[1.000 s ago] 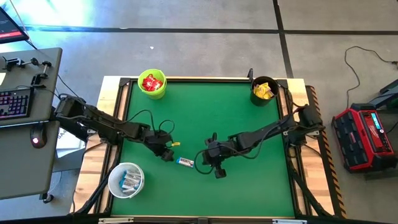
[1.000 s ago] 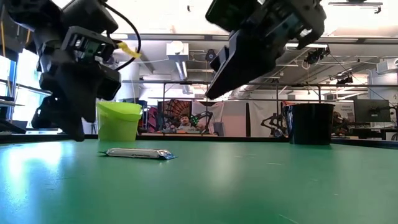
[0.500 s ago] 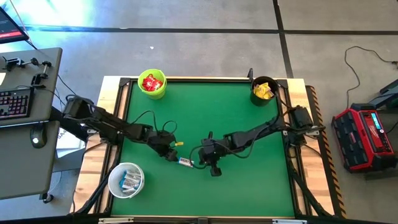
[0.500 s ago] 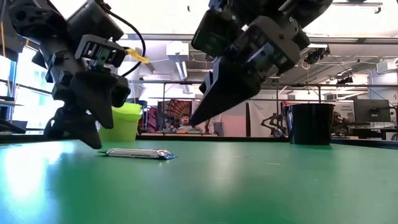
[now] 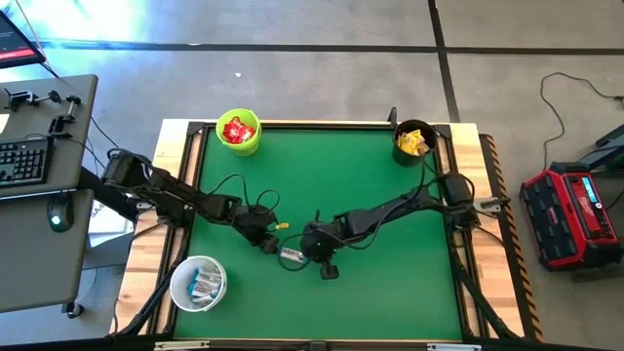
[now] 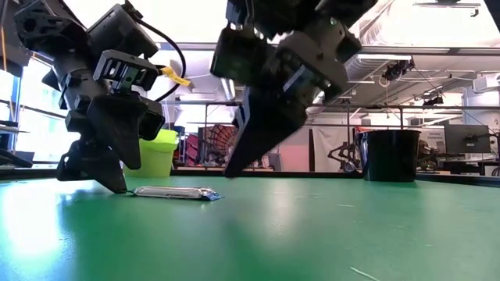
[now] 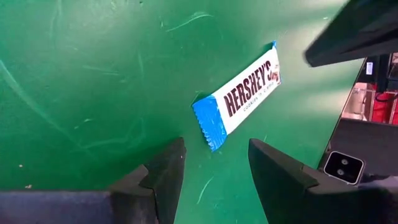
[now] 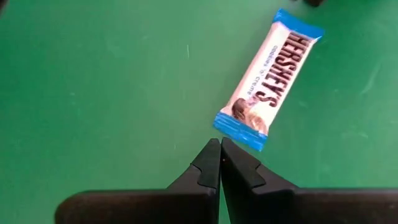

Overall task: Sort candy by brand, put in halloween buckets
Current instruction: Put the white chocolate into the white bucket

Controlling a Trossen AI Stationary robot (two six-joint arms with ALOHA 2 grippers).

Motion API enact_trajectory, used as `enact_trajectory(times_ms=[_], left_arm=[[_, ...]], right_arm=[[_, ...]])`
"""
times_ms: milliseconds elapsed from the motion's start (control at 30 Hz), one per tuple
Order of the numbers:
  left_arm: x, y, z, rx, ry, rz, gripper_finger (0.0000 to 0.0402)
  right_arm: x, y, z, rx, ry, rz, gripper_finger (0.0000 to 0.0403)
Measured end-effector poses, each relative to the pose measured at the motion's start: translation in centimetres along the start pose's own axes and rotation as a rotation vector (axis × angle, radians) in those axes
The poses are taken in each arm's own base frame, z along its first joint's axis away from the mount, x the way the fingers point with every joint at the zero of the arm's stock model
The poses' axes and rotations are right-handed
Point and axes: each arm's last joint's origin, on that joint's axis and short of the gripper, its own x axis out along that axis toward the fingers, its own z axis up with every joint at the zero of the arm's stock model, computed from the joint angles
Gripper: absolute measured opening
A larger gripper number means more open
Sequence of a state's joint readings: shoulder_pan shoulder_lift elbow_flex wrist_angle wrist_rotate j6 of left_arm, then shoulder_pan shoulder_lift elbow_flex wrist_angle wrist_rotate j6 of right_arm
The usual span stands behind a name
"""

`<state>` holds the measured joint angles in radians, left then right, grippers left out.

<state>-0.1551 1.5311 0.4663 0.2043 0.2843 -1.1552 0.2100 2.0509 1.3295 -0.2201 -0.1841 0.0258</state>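
**A:** Since a second ago your right gripper (image 5: 301,252) has slid toward the left along the mat and dropped lower, so its tips now sit just beside one end of the white-and-blue bar (image 5: 291,255). Your left gripper (image 5: 270,247) has closed in on the bar's other end too.

**B:** And how do the fingers stand?

**A:** On the right, pressed together, nothing between them; in the right wrist view they (image 8: 219,163) point at the bar's (image 8: 268,88) blue crimped end, just short of touching. On the left, spread apart with nothing held; the left wrist view shows the two dark fingers (image 7: 166,173) either side of a gap, and the bar (image 7: 241,99) lies just ahead of that gap, flat on the green mat (image 5: 331,185).

**B:** So you'd say the bar is still loose?

**A:** Yes. In the low view it (image 6: 175,193) rests flat on the mat, the left gripper's (image 6: 109,176) tip down at its end and the right gripper (image 6: 242,156) hanging a little above the mat behind it.

**B:** Where are your buckets?

**A:** Lime green bucket (image 5: 238,132) at the far left corner, with red packets (image 5: 237,128) in it. Black bucket (image 5: 414,142) at the far right corner, with yellow packets (image 5: 412,143). White bucket (image 5: 198,282) at the near left corner, well apart from the bar, holding several white-and-blue pieces (image 5: 204,283).
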Motion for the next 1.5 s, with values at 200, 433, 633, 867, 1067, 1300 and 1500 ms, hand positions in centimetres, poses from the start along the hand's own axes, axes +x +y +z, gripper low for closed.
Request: enact_trajectory(times_ms=[200, 433, 633, 867, 1067, 1300, 1500], left_arm=[[0.0, 0.0, 0.0, 0.008, -0.001, -0.001, 0.0173], [0.0, 0.0, 0.0, 0.008, -0.004, -0.001, 0.0173], [0.0, 0.0, 0.0, -0.002, -0.004, 0.001, 0.0173], [0.0, 0.1, -0.1, 0.005, -0.004, 0.005, 0.0173], [0.0, 0.0, 0.0, 0.006, -0.005, 0.003, 0.0173], [0.1, -0.1, 0.0, -0.009, -0.009, -0.014, 0.0173], [0.1, -0.1, 0.0, -0.019, -0.012, -0.015, 0.0172]], right_arm=[[1.3, -0.3, -0.4, 0.016, 0.001, -0.011, 0.0], [1.2, -1.5, 0.2, 0.019, -0.071, -0.024, 0.0], [1.4, -2.0, -0.2, 0.018, -0.041, 0.012, 0.0], [-0.3, -1.1, 0.6, -0.014, -0.061, 0.04, 0.0], [-0.1, -0.7, 0.1, -0.014, -0.013, 0.046, 0.0], [1.1, -0.8, -0.7, -0.03, 0.028, 0.05, 0.0], [1.2, -1.0, -0.4, -0.045, -0.012, 0.036, 0.0]])
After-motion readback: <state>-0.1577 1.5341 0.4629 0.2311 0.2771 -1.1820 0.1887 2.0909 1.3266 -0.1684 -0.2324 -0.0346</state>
